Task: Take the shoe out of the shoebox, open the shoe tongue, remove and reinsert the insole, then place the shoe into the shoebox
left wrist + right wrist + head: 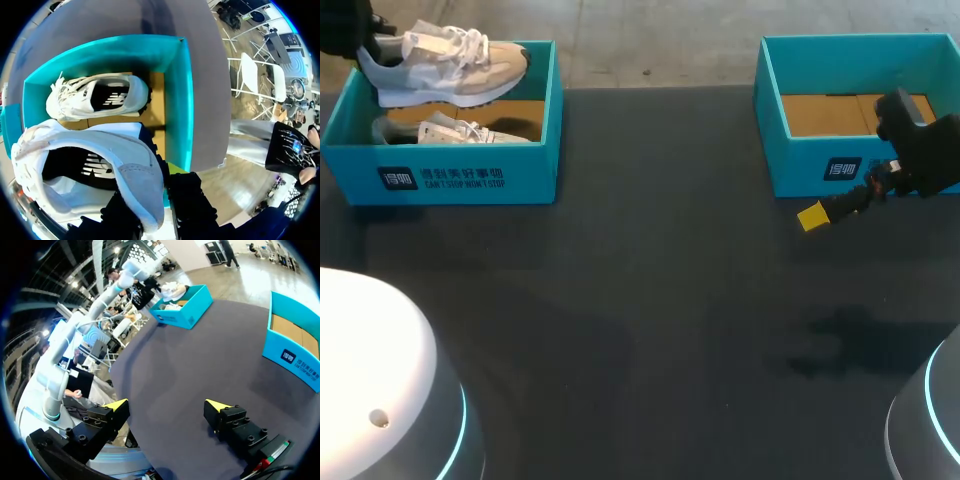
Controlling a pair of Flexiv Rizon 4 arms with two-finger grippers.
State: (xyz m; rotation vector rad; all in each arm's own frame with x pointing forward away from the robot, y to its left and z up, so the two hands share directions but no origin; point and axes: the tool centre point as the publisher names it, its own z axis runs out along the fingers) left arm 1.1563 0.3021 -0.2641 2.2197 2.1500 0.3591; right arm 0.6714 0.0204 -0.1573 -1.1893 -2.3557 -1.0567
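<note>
1. Right now the left gripper (368,48) is clamping the heel of a pale shoe (450,65) and holding it up over the teal left shoebox (470,175). The sole is facing down.
2. Seen along that wrist, the gripper's black fingers (192,205) are pressing the grey heel from both sides. The shoe's mouth is gaping toward the camera and its dark insole (82,167) is showing.
3. Down in the same box, a second shoe (450,130) is lying on the cardboard floor, under and just beyond the lifted one.
4. Over on the other side, the right gripper (167,406) is hovering high above the dark table (640,300). Its yellow fingertips (116,405) are standing wide apart, with only tabletop between them.
5. That gripper is sitting just in front of the right shoebox (820,165), whose cardboard floor is showing.
6. Both boxes are sitting along the table's far edge, well apart from each other.
</note>
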